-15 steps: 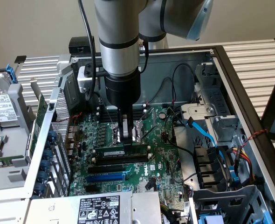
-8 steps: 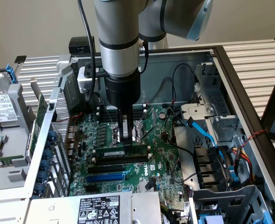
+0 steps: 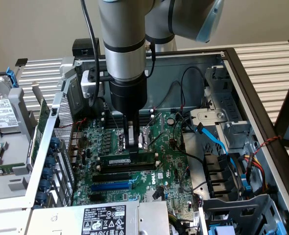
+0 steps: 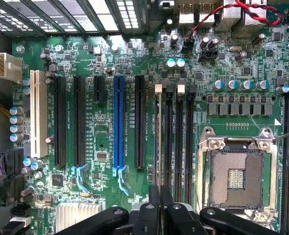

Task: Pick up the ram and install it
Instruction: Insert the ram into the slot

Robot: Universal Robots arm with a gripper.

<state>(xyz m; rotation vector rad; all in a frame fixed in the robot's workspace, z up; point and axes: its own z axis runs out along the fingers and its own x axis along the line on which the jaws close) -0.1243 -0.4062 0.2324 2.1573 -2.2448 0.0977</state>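
At the exterior view's left, well apart from the blue expansion slot [image 3: 112, 186], a grey drive cage [image 3: 2, 122] lies on the slatted table [image 3: 267, 58]. The blue expansion slot sits on the green motherboard [image 3: 169, 166] inside the open computer case [image 3: 252, 112]. The ram [image 3: 127, 159] stands on edge in a black memory slot, parallel to the blue expansion slot. It is on the CPU-socket side of that slot, with one black slot between them.

The arm [image 3: 127, 63] hangs straight down over the ram. Its jaws are closed on the ram and pinch it. Their tips are right at the ram's upper edge. In the wrist view the CPU socket [image 4: 235, 171] lies open beyond the memory slots, farther from the blue expansion slot. At the exterior view's right, well apart from the blue expansion slot, blue cables [image 3: 213, 139] curve past the drive bays.
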